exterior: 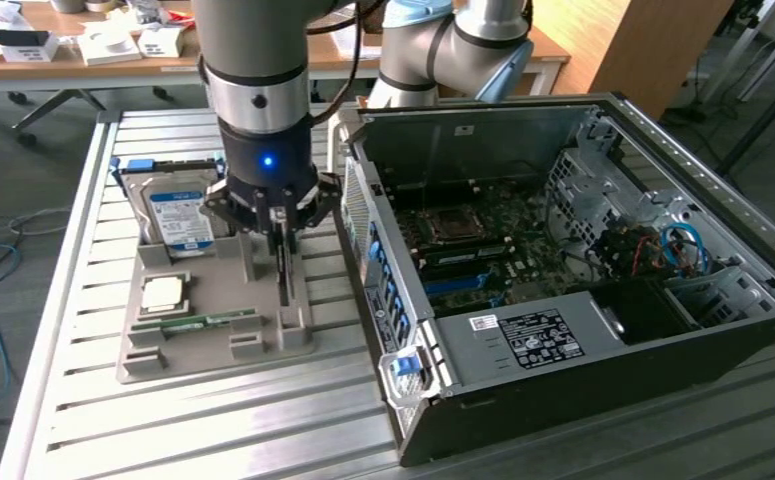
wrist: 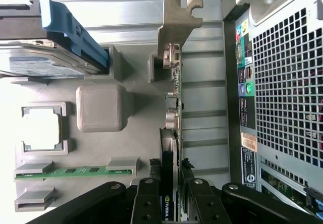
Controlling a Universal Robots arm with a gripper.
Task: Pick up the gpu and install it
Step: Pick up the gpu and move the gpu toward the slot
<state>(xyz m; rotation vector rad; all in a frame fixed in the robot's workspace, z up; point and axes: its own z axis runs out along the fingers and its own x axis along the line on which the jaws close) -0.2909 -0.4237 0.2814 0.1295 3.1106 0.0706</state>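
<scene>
Around the gpu [exterior: 284,275], the hard drive [exterior: 180,215] hems one side and the computer case [exterior: 358,215] wall the other.

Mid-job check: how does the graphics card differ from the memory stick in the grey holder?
The graphics card hangs on edge above its slot; the memory stick sits low between two clips. The graphics card is longer and dark with a silver end bracket; the memory stick is narrow, green, bracketless. The hand grips the graphics card; the memory stick is untouched. Only the memory stick sits in the grey holder.
</scene>
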